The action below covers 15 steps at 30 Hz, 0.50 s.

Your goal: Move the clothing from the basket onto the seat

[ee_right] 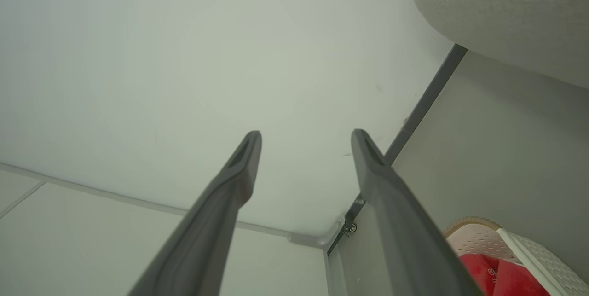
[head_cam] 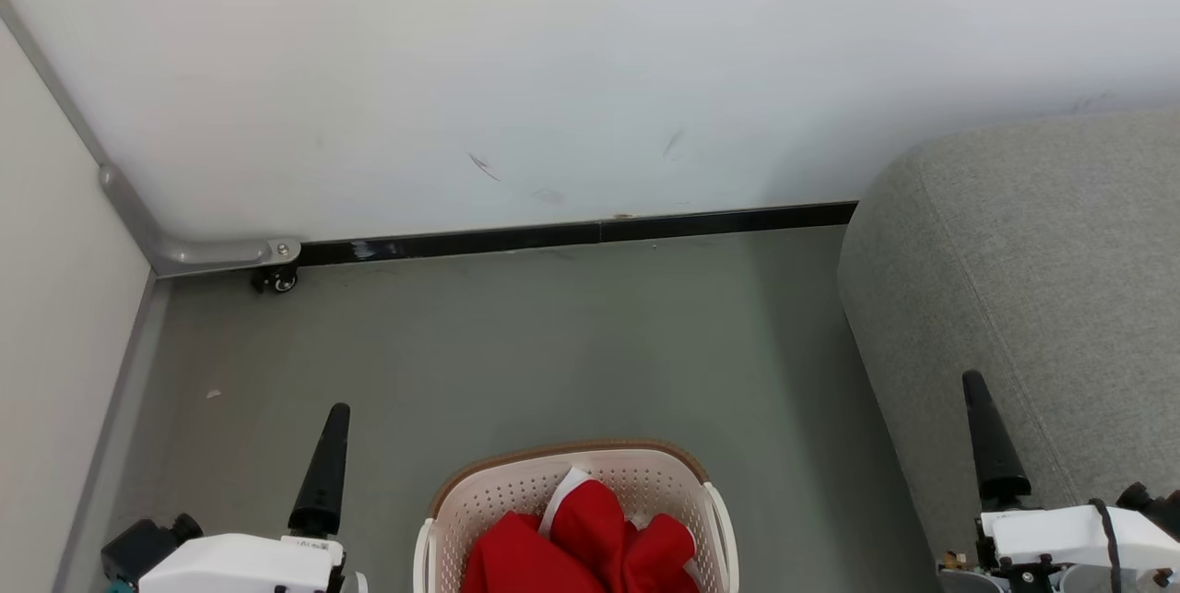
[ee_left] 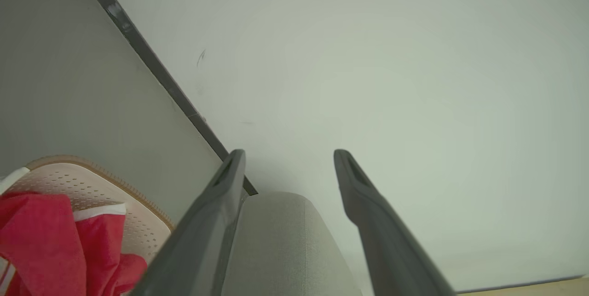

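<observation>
The basket (head_cam: 516, 493) stood on the floor (head_cam: 553, 344) at the bottom middle of the head view, its near part cut off by the frame edge. The clothing (head_cam: 590, 542) lay heaped inside it, red folds with a strip of white trim rising to about the level of the brown rim.

The seat (head_cam: 1032, 279) stood to the basket's right and apart from it. A strip of bare floor ran between the basket's white handle and the seat's rounded side. The seat's far corner reached back towards the wall (head_cam: 553, 67).

The left gripper (ee_left: 290, 154) hung left of the basket over bare floor, released, its fingers spread wide and empty. The right gripper (ee_right: 307, 134) showed against the seat's left flank in the head view, with its fingers likewise parted and empty. Both sat well apart from each other, and both pointed towards the wall.

Beyond the basket a broad stretch of open floor ran to a dark baseboard (head_cam: 572, 231) at the wall's foot. On the far left a pale panel (head_cam: 55, 316) with grey metal edging closed that side. It met the wall at a corner, where a small caster (head_cam: 277, 279) sat under a metal bracket.
</observation>
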{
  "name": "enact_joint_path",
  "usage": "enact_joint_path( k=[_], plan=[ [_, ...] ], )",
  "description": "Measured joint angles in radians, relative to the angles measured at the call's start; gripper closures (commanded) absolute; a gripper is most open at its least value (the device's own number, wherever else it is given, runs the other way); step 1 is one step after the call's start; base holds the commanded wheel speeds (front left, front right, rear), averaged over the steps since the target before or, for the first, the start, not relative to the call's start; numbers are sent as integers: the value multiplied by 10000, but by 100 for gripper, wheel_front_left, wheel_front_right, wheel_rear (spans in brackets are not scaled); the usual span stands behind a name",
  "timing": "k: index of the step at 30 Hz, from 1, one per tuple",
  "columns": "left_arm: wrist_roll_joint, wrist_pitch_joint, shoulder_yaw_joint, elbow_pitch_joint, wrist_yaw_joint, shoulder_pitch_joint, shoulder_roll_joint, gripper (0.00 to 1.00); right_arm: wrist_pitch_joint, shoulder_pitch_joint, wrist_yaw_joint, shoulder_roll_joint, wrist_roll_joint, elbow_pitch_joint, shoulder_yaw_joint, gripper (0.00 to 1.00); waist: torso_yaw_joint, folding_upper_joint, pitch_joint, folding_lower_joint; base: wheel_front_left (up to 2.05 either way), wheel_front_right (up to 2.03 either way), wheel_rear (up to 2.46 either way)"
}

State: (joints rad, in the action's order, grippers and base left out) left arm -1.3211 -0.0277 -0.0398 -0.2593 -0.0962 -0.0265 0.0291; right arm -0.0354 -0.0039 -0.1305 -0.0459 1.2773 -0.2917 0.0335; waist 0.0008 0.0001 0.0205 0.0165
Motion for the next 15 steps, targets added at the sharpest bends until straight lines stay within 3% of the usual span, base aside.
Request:
enact_joint_path(
  k=[8,15],
  plan=[
    [1710,-270,-316,267,222,-6,221,0,-249,-2,0,-52,-1592,73,-8,0,-7,0,52,8,0,0,0],
    [3507,-522,-736,497,552,-12,462,0,-453,-1,0,-132,-3193,63,-153,0,4,0,44,-41,0,0,0]
  ],
)
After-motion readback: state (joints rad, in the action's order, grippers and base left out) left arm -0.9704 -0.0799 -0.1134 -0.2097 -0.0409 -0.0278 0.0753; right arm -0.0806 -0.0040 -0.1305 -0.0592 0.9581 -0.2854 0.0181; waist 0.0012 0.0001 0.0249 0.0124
